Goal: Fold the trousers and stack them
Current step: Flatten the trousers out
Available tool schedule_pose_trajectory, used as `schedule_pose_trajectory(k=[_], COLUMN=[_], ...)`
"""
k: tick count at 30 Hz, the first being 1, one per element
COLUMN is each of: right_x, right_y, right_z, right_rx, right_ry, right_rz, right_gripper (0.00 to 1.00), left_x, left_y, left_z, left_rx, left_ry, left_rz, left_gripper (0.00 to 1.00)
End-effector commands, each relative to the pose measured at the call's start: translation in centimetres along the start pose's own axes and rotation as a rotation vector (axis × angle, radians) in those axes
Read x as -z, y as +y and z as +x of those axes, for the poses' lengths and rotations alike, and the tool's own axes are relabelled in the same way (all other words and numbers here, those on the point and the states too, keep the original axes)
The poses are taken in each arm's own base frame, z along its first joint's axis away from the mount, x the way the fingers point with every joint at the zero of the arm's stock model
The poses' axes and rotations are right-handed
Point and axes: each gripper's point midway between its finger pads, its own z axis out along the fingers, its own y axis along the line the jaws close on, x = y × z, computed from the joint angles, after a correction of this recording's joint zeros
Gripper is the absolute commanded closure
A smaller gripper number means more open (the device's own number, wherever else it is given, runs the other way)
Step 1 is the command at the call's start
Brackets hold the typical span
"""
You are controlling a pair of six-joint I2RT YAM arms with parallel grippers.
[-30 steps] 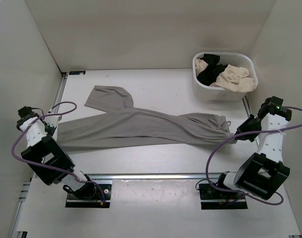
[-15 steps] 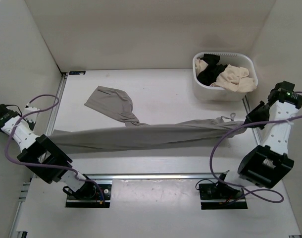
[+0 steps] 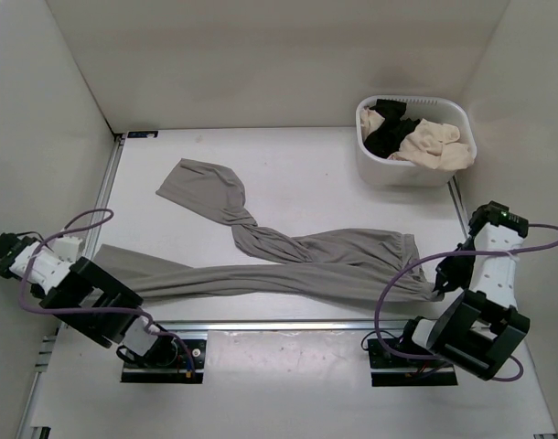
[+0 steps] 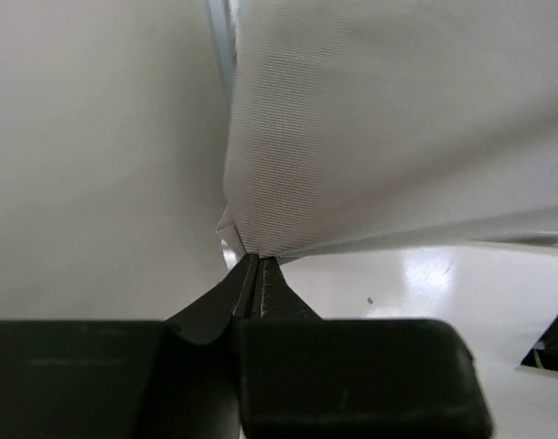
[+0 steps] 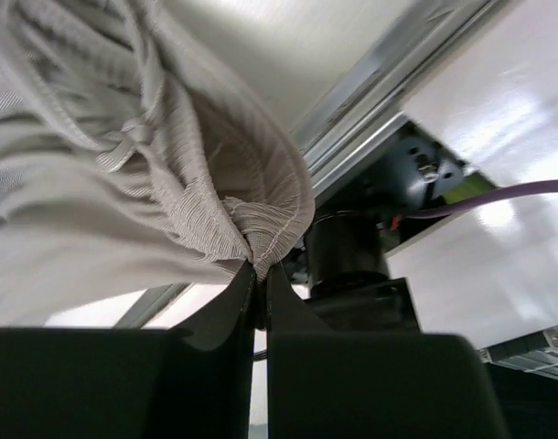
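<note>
Table [image 3: 334, 174] is bearing grey trousers [image 3: 306, 265]; left gripper [image 4: 258, 265] is clamping a cuff [image 4: 265, 240], right gripper [image 5: 259, 270] clamping the waistband [image 5: 265, 215], probably stretching them flat for folding.

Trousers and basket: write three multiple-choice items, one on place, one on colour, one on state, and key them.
1. On the table, the basket stands: A) near left, B) far right, C) centre.
2. The trousers are: A) grey, B) cream, C) black.
3. The left fingers are: A) open over the basket, B) shut on nothing, C) shut on the trousers.
Key: 1 B, the top view shows it by the far right corner. 2 A, the cloth is plain grey in every view. 3 C, the left wrist view shows cloth pinched between them.
</note>
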Motion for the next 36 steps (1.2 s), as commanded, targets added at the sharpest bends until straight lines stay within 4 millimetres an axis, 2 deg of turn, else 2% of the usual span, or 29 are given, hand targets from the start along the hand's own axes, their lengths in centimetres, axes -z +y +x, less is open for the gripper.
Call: schedule_pose_trajectory(k=[1, 2, 5, 6, 8, 10, 12, 14, 15, 17, 18, 19, 20, 21, 22, 23, 24, 25, 26, 27, 28, 29, 30, 31, 32, 33, 34, 35, 36], right_x=[1.3, 1.2, 3.0, 4.6, 5.2, 5.9, 6.3, 7.2, 8.0, 11.8, 13.3, 13.7, 18.3, 20.0, 20.6, 24.2, 25.4, 26.3, 24.8, 24.5, 25.4, 24.8, 22.3, 22.3, 21.0, 18.0, 16.6, 15.0, 12.6], right_y=[-1.6, -2.2, -2.3, -1.8, 1.2, 4.5, 7.6, 10.2, 11.2, 14.1, 14.6, 15.4, 16.2, 16.2, 16.7, 17.1, 16.9, 16.9, 17.1, 16.8, 15.9, 15.2, 13.8, 12.7, 11.7, 9.4, 8.5, 7.6, 6.6], right_z=[-1.9, -2.2, -4.9, -6.9, -9.2, -11.3, -12.8, -14.9, -16.0, -18.8, -19.9, -20.7, -22.4, -23.4, -24.4, -24.9, -25.2, -24.9, -25.3, -24.8, -23.8, -23.5, -23.4, -22.6, -21.8, -20.8, -20.1, -19.0, -17.7], right_rx=[-0.029, -0.029, -0.074, -0.097, -0.091, -0.098, -0.084, -0.062, -0.046, 0.011, 0.014, 0.023, 0.032, 0.026, 0.027, 0.031, 0.007, -0.002, -0.015, -0.02, -0.025, -0.039, -0.073, -0.078, -0.108, -0.174, -0.197, -0.239, -0.283], right_ry=[-0.093, -0.099, -0.173, -0.24, -0.246, -0.232, -0.227, -0.249, -0.278, -0.378, -0.416, -0.412, -0.531, -0.571, -0.568, -0.65, -0.661, -0.668, -0.632, -0.606, -0.636, -0.63, -0.581, -0.584, -0.536, -0.457, -0.417, -0.357, -0.303], right_rz=[0.091, 0.132, 0.154, 0.126, -0.002, -0.14, -0.255, -0.301, -0.317, -0.384, -0.403, -0.403, -0.463, -0.489, -0.521, -0.597, -0.646, -0.687, -0.706, -0.749, -0.757, -0.749, -0.709, -0.709, -0.703, -0.679, -0.68, -0.672, -0.634], right_gripper=[1.0, 1.0, 1.0, 1.0, 1.0, 1.0, 1.0, 1.0, 1.0, 1.0, 1.0, 1.0, 1.0, 1.0, 1.0, 1.0, 1.0, 1.0, 1.0, 1.0, 1.0, 1.0, 1.0, 1.0, 1.0, 1.0, 1.0, 1.0, 1.0], left_x=[0.4, 0.0, -0.1, 0.1, 0.4, 0.6, 1.6, 2.4, 3.3, 4.5, 6.3, 6.5, 7.3, 8.5, 10.5, 11.7, 13.2, 17.0, 16.7, 17.3, 17.9, 17.8, 17.2, 15.0, 14.9, 14.0, 13.1, 11.3, 10.5], left_y=[1.7, 1.9, 2.5, 2.9, 2.6, 1.0, -0.4, -3.1, -4.4, -6.0, -5.9, -6.0, -5.7, -5.8, -3.6, -2.3, -1.5, 1.0, 2.0, 2.8, 3.6, 3.9, 3.8, 3.0, 2.6, 1.8, 1.6, 0.2, -0.4], left_z=[1.5, 2.1, 2.4, 2.1, 0.6, -1.2, -4.1, -6.7, -8.9, -12.2, -15.2, -17.1, -19.0, -21.7, -24.9, -26.2, -28.1, -30.3, -31.2, -31.7, -31.9, -31.8, -31.5, -30.8, -29.9, -29.2, -28.4, -26.8, -25.8], left_rx=[-0.004, 0.016, 0.034, 0.024, 0.003, -0.042, -0.128, -0.228, -0.3, -0.287, -0.318, -0.303, -0.284, -0.223, -0.192, -0.143, -0.071, -0.057, -0.031, -0.018, -0.005, -0.01, -0.014, -0.028, -0.042, -0.056, -0.081, -0.09, -0.101], left_ry=[0.027, 0.035, 0.032, 0.02, -0.03, -0.078, -0.15, -0.235, -0.277, -0.361, -0.424, -0.451, -0.487, -0.538, -0.601, -0.628, -0.673, -0.76, -0.758, -0.768, -0.771, -0.763, -0.744, -0.692, -0.678, -0.655, -0.625, -0.579, -0.549], left_rz=[-0.045, -0.043, -0.042, -0.049, -0.026, 0.043, 0.064, 0.144, 0.169, 0.22, 0.205, 0.224, 0.221, 0.229, 0.188, 0.17, 0.171, 0.096, 0.088, 0.067, 0.032, 0.019, 0.019, 0.046, 0.042, 0.058, 0.047, 0.071, 0.078], left_gripper=[0.86, 0.86, 0.86, 0.86, 0.86, 0.86, 0.86, 0.86, 0.86, 0.86, 0.86, 0.86, 0.86, 0.86, 0.86, 0.86, 0.86, 0.86, 0.86, 0.86, 0.86, 0.86, 0.86, 0.86, 0.86, 0.86, 0.86, 0.86, 0.86])
